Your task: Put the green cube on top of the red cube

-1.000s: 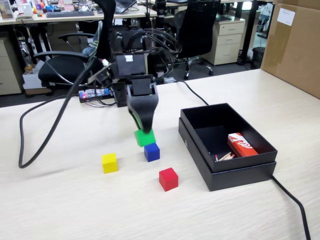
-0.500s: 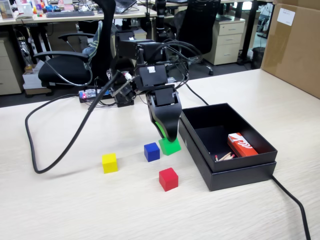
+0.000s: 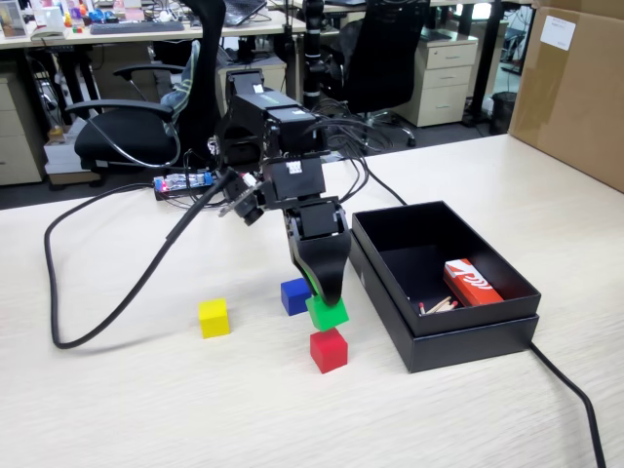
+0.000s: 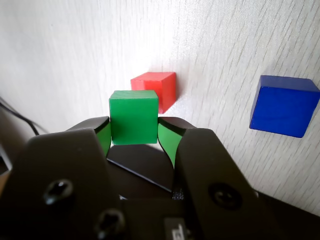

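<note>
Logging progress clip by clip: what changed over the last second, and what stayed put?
The gripper, shut on the green cube throughout, carried it from beside the blue cube rightward, then toward the camera, to just above the red cube. Red, blue and yellow cube and the black box stayed put.

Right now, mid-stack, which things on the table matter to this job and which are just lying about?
Job:
- green cube, clamped in the gripper, just above the red one
- red cube, on the table

Lying about:
- blue cube
- yellow cube
- black box holding a red-and-white box
- loose cable
</note>
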Controlling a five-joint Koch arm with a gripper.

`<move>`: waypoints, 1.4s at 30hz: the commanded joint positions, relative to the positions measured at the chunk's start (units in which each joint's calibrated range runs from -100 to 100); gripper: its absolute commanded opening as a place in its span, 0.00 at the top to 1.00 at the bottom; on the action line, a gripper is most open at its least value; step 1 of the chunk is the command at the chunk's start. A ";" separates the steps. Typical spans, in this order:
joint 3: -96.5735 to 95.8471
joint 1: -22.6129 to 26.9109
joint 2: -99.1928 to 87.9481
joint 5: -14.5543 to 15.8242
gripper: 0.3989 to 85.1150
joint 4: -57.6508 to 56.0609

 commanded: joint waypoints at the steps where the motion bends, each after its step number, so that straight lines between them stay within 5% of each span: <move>1: 3.93 0.00 -1.86 -0.24 0.96 2.83; 42: -1.14 0.05 -1.86 -0.20 0.95 2.83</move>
